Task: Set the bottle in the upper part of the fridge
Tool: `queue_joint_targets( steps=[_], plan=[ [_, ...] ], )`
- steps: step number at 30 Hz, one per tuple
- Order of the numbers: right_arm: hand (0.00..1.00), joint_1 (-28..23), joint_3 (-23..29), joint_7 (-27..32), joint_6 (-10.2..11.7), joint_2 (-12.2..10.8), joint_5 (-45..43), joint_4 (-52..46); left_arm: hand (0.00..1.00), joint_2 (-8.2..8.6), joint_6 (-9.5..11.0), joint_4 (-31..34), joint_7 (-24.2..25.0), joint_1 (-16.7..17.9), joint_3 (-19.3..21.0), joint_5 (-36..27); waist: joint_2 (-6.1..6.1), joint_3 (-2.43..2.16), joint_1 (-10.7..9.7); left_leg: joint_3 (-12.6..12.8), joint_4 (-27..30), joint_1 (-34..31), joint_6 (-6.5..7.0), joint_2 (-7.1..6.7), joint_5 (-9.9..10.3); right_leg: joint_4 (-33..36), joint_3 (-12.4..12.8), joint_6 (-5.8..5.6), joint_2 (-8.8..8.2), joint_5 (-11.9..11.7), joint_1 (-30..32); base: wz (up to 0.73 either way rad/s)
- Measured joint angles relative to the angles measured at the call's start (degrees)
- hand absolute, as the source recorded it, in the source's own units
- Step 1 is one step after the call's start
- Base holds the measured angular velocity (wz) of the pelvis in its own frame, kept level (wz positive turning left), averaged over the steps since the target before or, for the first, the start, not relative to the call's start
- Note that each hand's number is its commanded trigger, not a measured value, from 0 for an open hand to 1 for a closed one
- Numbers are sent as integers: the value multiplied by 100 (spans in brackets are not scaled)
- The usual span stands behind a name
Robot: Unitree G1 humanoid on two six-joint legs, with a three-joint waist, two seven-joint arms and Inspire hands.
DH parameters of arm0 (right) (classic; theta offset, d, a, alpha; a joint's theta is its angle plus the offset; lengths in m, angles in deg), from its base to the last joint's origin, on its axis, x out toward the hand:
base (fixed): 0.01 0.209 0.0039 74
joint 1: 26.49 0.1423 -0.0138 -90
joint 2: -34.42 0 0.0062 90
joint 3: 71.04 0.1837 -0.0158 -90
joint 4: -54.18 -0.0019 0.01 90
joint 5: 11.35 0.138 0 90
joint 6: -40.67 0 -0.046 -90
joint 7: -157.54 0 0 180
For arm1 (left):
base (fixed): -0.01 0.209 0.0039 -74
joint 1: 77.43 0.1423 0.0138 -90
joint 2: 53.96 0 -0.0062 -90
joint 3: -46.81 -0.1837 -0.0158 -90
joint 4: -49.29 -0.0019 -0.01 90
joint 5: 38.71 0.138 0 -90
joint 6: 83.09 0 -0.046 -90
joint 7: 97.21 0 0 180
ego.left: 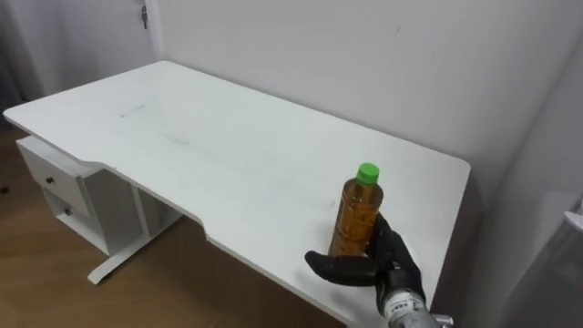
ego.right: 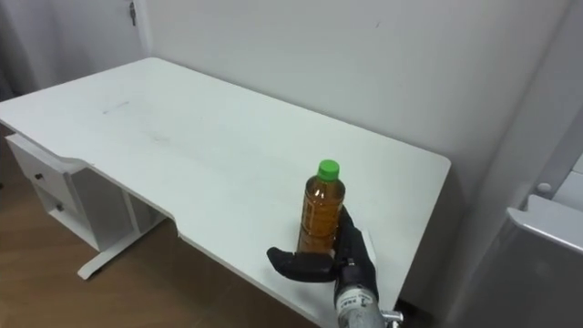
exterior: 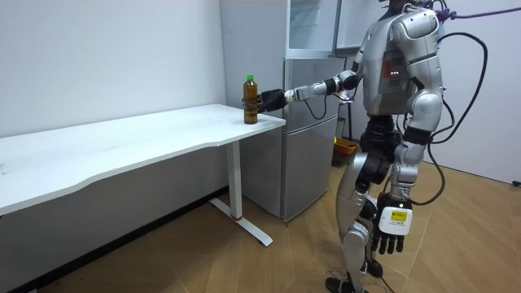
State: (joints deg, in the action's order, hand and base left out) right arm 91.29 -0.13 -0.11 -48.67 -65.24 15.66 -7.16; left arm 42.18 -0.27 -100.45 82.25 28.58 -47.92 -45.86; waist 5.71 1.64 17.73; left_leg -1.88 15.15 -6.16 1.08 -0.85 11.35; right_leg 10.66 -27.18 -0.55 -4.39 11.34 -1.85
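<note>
An amber bottle (ego.left: 357,217) with a green cap stands upright near the right end of the white table (ego.left: 228,146). My right hand (ego.left: 383,264) reaches in from the lower right and is curled round its lower half, thumb across the front and fingers behind. In the room view the same bottle (exterior: 250,102) stands at the table's corner, with my right hand (exterior: 271,98) on it at the end of an outstretched arm. I stand beside the grey fridge (exterior: 309,122). My left hand (exterior: 391,232) hangs by my side, fingers relaxed.
The fridge stands just right of the table's end, its top edge (ego.right: 547,228) showing at the right. Its upper compartment (exterior: 313,24) has a pale door. A white drawer unit (ego.left: 55,187) sits under the table's left end. A wall runs behind the table.
</note>
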Motion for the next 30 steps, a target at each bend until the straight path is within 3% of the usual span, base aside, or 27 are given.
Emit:
queue_joint_targets(
  steps=[11,17,30],
  plan=[
    [0,127,8,47,0,-8,27,26,0,0,5,9,4,-28,-2,-6,-1,1,-2,-21,113,-137,3,0,-1,49,-45,2,-7,-2,77,1],
    [0,127,14,84,1,-5,61,26,0,0,5,26,-4,-28,-27,-7,-35,23,-5,-67,122,-170,3,-1,0,95,-128,1,-15,-1,82,4],
    [0,324,21,418,81,-26,664,405,0,0,4,64,-42,-27,-246,-8,-51,18,10,-80,221,-422,3,4,-2,108,-138,19,-8,-12,321,0]
  ],
)
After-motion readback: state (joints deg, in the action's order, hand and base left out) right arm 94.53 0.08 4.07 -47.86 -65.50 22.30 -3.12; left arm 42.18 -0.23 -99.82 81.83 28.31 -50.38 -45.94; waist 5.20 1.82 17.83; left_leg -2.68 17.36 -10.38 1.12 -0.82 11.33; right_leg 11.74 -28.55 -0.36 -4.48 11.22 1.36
